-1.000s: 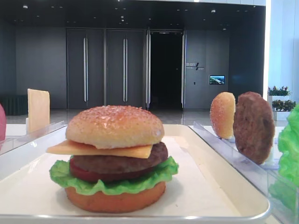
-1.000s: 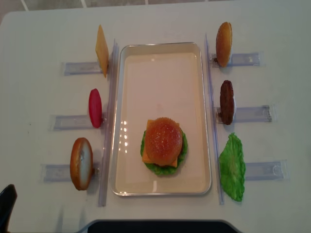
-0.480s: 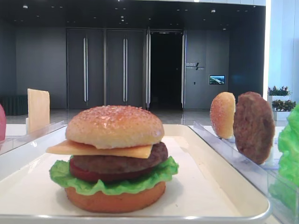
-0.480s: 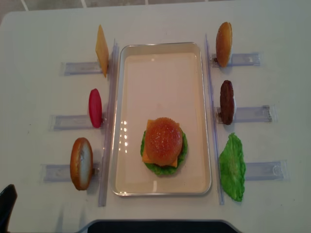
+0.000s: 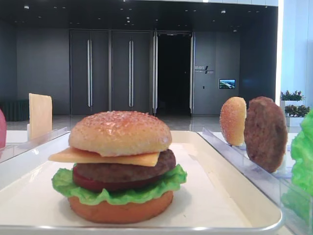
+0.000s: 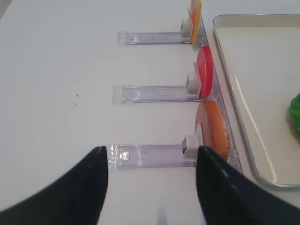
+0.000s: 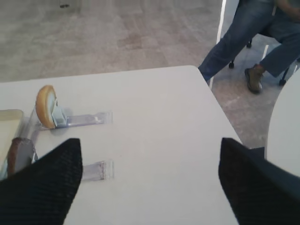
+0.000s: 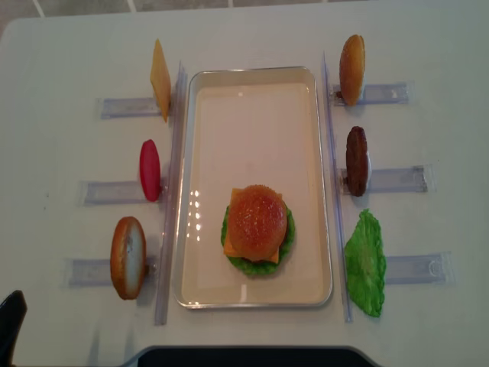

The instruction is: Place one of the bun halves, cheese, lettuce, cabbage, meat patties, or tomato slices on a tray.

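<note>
On the white tray (image 8: 191, 294) stands a stacked burger (image 8: 257, 229) with a domed bun half (image 5: 120, 131) on top. Upright in the left racks are the cheese (image 8: 160, 79), the tomato slice (image 8: 150, 170) and a bun piece (image 8: 127, 257). On the right stand a bun half (image 8: 351, 69) and a meat patty (image 8: 356, 160), with the lettuce (image 8: 365, 262) below them. My left gripper (image 6: 151, 154) is open above the table, beside the near left rack and empty. My right gripper (image 7: 149, 150) is open over bare table, right of the bun half (image 7: 45, 106).
Clear plastic racks (image 8: 393, 180) stick out on both sides of the tray, with long clear rails (image 8: 170, 191) along its sides. The table's right edge (image 7: 220, 108) is near the right gripper. A seated person's legs (image 7: 243, 42) are beyond it.
</note>
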`<state>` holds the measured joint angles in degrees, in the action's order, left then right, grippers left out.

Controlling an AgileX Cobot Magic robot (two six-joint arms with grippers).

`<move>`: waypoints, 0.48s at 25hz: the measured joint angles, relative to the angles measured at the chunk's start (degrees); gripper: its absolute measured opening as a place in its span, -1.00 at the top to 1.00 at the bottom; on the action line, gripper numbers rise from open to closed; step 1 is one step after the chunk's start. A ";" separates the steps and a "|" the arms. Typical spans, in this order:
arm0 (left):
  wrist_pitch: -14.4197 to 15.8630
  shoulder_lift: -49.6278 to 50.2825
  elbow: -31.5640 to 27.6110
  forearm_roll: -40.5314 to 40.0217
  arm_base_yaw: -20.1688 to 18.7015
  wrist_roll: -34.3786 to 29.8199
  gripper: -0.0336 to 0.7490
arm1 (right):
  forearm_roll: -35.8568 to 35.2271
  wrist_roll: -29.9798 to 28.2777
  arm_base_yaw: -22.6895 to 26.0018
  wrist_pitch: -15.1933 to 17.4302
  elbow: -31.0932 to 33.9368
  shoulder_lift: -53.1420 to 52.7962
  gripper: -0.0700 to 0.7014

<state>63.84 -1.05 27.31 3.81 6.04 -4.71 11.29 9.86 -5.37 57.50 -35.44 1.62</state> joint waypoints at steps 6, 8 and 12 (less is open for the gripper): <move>0.00 0.00 -0.06 0.00 0.00 0.00 -0.24 | -2.04 -0.22 0.00 3.10 0.12 -2.04 -0.71; 0.00 0.00 -0.06 0.00 0.00 0.00 -0.24 | -3.13 -0.28 0.00 3.98 0.66 -2.04 -0.71; 0.00 0.00 -0.11 0.00 0.00 0.00 -0.24 | -4.24 -0.28 0.00 4.50 4.13 -2.04 -0.71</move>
<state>63.84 -1.05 27.20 3.81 6.04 -4.71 7.05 9.59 -5.37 62.00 -31.32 -0.42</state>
